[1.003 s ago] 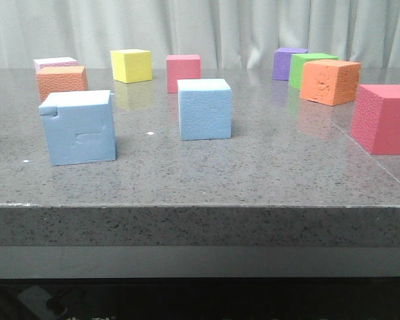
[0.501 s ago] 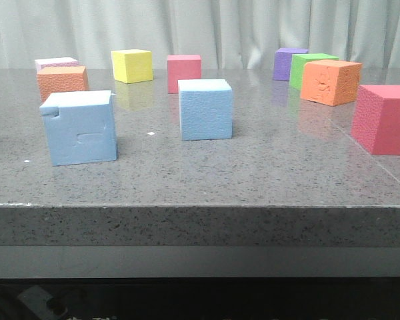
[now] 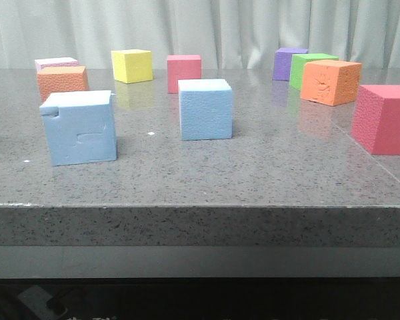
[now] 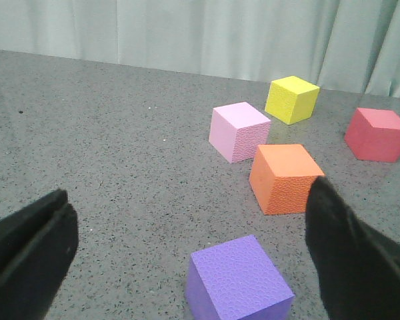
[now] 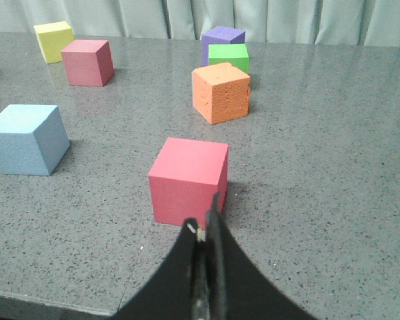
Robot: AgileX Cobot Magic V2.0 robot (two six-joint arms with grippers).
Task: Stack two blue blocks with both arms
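Two light-blue foam cubes stand apart on the grey table. The notched blue block (image 3: 79, 127) with a rectangular dent is at the front left. The plain blue block (image 3: 205, 109) is near the middle; it also shows in the right wrist view (image 5: 28, 139). Neither arm shows in the front view. My left gripper (image 4: 187, 257) is open and empty above a purple cube (image 4: 239, 279); no blue block shows in its view. My right gripper (image 5: 203, 230) is shut and empty, just in front of a red cube (image 5: 189, 179).
Other cubes stand on the table: pink (image 3: 55, 63), orange (image 3: 62, 81), yellow (image 3: 131, 65) and red (image 3: 184, 73) at the back left; purple (image 3: 289, 62), green (image 3: 309, 67), orange (image 3: 330, 81) and a large red one (image 3: 385, 119) at the right. The table's front edge (image 3: 200, 207) is close.
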